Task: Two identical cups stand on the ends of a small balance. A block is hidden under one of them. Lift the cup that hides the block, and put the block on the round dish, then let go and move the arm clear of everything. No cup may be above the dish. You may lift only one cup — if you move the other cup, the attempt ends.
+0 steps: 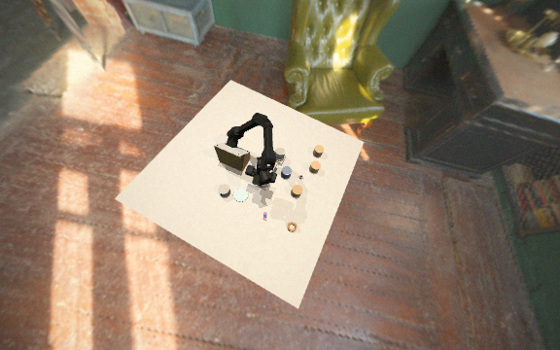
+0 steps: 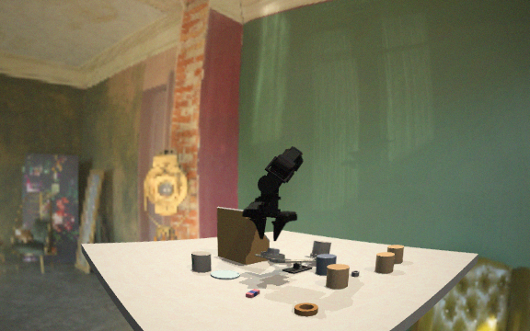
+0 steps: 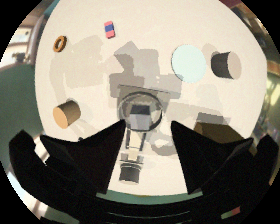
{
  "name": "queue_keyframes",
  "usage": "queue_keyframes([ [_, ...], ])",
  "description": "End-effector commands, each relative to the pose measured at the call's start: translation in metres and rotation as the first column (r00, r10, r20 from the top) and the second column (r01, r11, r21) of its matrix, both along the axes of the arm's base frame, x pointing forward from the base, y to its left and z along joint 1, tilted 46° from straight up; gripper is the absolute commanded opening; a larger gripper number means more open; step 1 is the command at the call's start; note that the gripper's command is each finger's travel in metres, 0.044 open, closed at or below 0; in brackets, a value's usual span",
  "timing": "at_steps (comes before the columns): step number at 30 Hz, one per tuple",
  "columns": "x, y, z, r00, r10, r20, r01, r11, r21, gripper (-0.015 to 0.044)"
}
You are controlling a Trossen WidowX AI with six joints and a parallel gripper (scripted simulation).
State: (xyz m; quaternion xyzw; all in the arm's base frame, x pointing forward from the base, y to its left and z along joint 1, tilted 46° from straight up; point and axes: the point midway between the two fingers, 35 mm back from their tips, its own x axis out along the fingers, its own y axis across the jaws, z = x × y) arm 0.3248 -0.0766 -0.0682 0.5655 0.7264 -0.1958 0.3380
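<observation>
The balance [image 2: 297, 261] [image 3: 136, 141] holds a small dark grey block [image 2: 272, 252] [image 3: 140, 111], uncovered on its near round pan. One grey cup [image 1: 280, 155] [image 2: 322, 248] [image 3: 129, 174] stands on its far end, tilted with the beam. The other grey cup [image 1: 225, 191] [image 2: 201, 262] [image 3: 226, 65] stands upright on the table beside the pale round dish [image 1: 240, 194] [image 2: 224, 275] [image 3: 188, 63]. The dish is empty, with no cup above it. My gripper [image 2: 268, 239] [image 3: 148, 123] is open and empty, above the block's pan with its fingers pointing down. In the top view the arm hides the block.
A brown wedge-shaped box [image 1: 231, 157] [image 2: 237, 239] [image 3: 216, 132] stands close to the balance. A blue cylinder [image 1: 286, 172] [image 2: 326, 264] and an orange-topped cylinder [image 1: 297, 191] [image 2: 338, 277] [image 3: 67, 114] stand on its other side. A red-and-blue block [image 1: 264, 216] [image 2: 252, 293] [image 3: 109, 29] and an orange ring [image 2: 305, 313] lie farther forward.
</observation>
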Motion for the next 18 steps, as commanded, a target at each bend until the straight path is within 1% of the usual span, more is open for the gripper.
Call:
queue_keyframes([
  [1,0.008,0.011,0.011,1.000,-0.017,-0.014,0.017,1.000,0.016,0.0260],
  [18,0.005,0.027,-0.004,1.000,-0.017,-0.013,0.017,1.000,0.016,0.0260],
])
